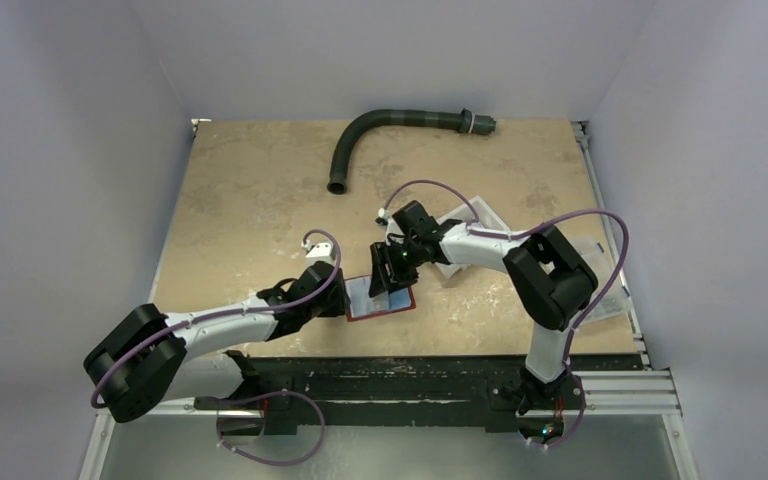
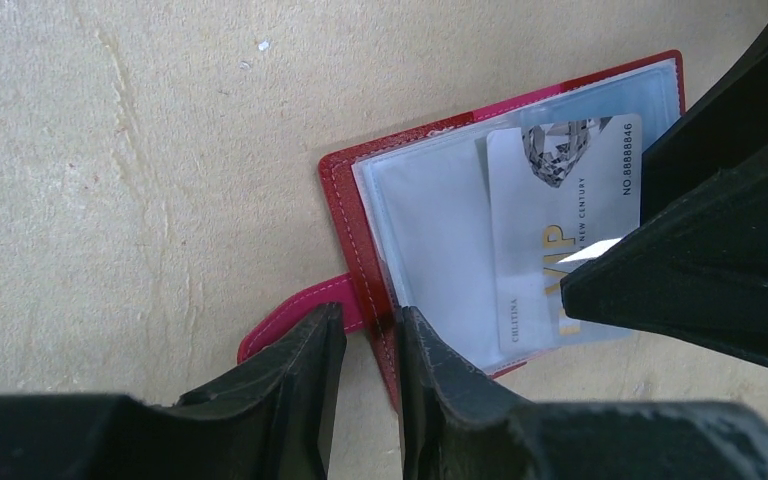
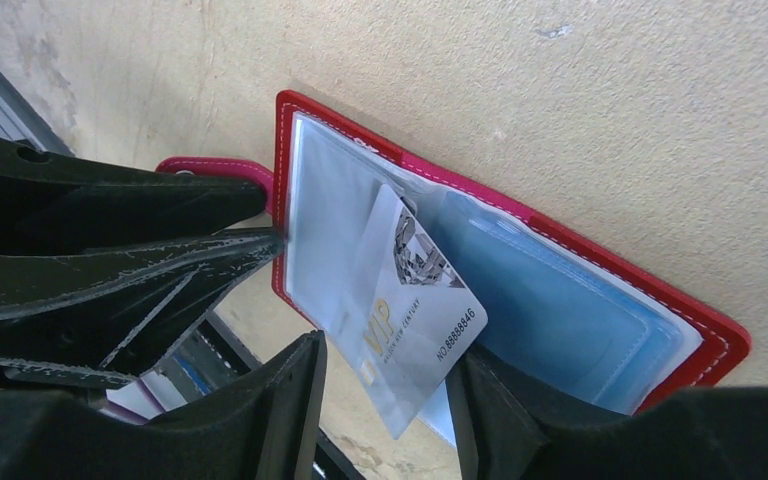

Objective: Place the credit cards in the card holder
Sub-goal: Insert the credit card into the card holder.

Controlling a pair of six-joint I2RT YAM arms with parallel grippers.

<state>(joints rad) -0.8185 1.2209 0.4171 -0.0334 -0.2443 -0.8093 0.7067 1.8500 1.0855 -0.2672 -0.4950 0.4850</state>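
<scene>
The thin whitish plastic credit card [image 3: 410, 310], printed VIP, lies straight ahead of the right pincer [image 3: 385, 355]. Its long axis runs away from the fingertips, slightly slanted, into the open dark-red leather-like folding card holder [image 3: 560, 310]. The card's left long edge looks tucked under a clear inner sleeve. Its near end juts past the holder's near edge, in between the jaws. Those jaws stand well apart on either side of that end. There is a plain gap on one side, and the other finger is at or just beside the card's corner, so I judge nothing is gripped. The right arm is the nearer one to the card. The coming move seems to turn on pushing across that axis, towards the left pincer, to seat the card deeper. To the side, the left pincer [image 2: 370, 318] is nearly closed, pinching the card holder's edge next to the snap tab and steadying it flat on the tan table [image 1: 250, 190]. Its fingers sit at the holder's outer edge, away from the sleeve mouth. Behind the right pincer, under its forearm, lies a pale rectangular container [image 1: 472, 212] whose details are too small to tell. Far beyond it is a dark curved corrugated hose [image 1: 410, 118], well out of the way.
</scene>
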